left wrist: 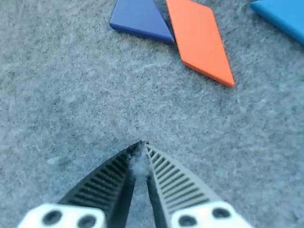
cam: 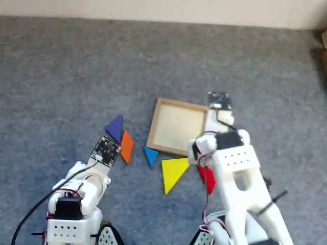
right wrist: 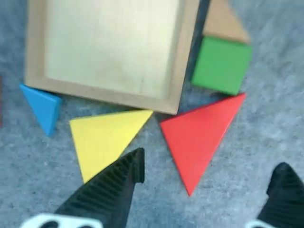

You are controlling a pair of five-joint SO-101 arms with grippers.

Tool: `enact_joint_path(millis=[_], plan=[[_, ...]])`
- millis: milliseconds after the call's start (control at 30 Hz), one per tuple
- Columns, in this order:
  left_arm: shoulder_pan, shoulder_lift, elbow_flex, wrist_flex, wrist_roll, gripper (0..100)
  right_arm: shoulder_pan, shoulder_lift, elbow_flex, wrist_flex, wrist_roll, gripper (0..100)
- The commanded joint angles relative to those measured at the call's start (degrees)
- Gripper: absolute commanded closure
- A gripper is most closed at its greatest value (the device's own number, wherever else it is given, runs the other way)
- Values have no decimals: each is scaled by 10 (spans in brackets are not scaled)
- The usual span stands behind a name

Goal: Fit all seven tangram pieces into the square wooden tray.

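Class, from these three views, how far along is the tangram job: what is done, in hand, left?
Done: nothing; the tray holds no piece. In hand: nothing gripped; the right gripper hangs open by the red triangle, the left gripper is shut, empty, over carpet. Left: all seven lie outside the tray: that one, the yellow triangle, light blue triangle, green square, tan triangle, dark blue triangle and orange parallelogram.

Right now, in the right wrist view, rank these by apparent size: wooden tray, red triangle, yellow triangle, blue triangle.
1. wooden tray
2. red triangle
3. yellow triangle
4. blue triangle
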Motion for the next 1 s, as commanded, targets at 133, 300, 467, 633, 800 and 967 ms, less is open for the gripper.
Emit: enact_joint_path(millis=[133, 300, 467, 633, 800, 967], plan=[[-4, -13, 13, 2, -5, 994, -6, 132, -70, -22, -12, 598], [-4, -13, 13, 2, -5, 994, -6, 134, -71, -22, -12, 598], [-4, -13, 13, 2, -5, 994, -5, 134, -71, -23, -12, 598], [-4, -13, 13, 2, -5, 994, 8, 136, -70, -51, -12, 598], [-4, -13, 13, 2, -5, 994, 38, 138, -70, -55, -12, 598], [-4, -13, 13, 2, -5, 994, 36, 138, -69, -55, -12, 598]])
